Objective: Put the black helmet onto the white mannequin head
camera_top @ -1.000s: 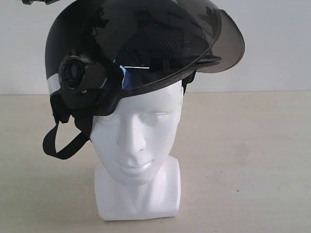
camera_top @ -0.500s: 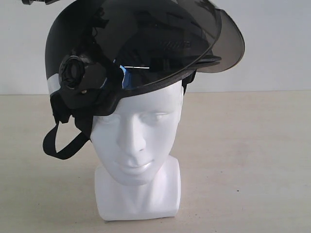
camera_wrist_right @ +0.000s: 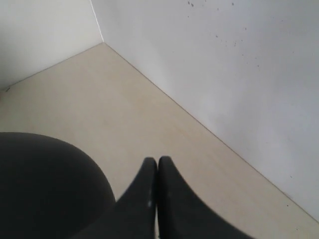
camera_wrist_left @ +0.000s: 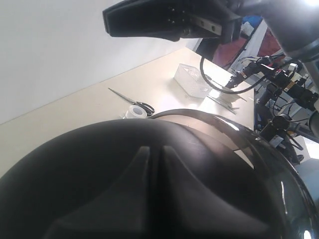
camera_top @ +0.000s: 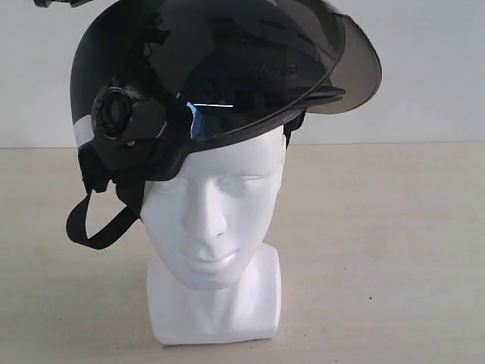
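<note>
- Exterior view: nothing has shifted in the past second. The black helmet [camera_top: 204,68] sits on the white mannequin head [camera_top: 216,220], chin strap hanging loose.
- The head stands on a pale beige table [camera_top: 379,227] before a white wall [camera_top: 424,45].
- A clear box [camera_wrist_left: 192,79] lies on the table; I cannot make out its contents.
- My left end effector [camera_wrist_left: 152,149] and right end effector [camera_wrist_right: 158,160] are clenched, grasping nothing.
</note>
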You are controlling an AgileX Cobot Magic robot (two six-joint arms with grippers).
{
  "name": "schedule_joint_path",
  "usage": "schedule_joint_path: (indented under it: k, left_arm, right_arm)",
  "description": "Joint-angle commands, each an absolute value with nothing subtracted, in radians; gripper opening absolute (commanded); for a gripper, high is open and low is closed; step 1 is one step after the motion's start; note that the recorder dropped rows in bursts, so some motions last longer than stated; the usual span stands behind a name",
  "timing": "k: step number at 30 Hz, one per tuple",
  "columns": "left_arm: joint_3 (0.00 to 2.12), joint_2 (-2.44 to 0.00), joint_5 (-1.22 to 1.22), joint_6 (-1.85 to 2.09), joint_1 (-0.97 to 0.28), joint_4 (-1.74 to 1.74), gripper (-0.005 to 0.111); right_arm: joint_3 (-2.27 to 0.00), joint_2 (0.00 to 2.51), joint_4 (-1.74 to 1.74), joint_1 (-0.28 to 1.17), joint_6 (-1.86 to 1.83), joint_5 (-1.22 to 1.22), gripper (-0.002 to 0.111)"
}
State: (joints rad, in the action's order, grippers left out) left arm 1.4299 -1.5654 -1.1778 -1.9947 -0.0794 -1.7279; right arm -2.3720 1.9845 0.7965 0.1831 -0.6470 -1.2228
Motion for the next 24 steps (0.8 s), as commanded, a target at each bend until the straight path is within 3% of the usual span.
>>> schedule_joint_path:
  k: [1, 12, 24]
  left_arm:
    - [1.43, -1.56, -1.221, -1.996, -0.081, -1.744, 0.004]
    - [1.43, -1.56, -1.221, -1.996, -0.081, -1.744, 0.004]
    - [1.43, -1.56, -1.221, -1.996, -0.081, -1.744, 0.004]
  right_arm:
    - [-2.378, 1.953, 0.692, 0.229, -0.588, -1.221, 0.0]
    - [-2.186, 1.857, 0.716, 0.231, -0.618, -1.221, 0.0]
    - [-2.163, 1.842, 0.768, 0.242, -0.652, -1.221, 0.0]
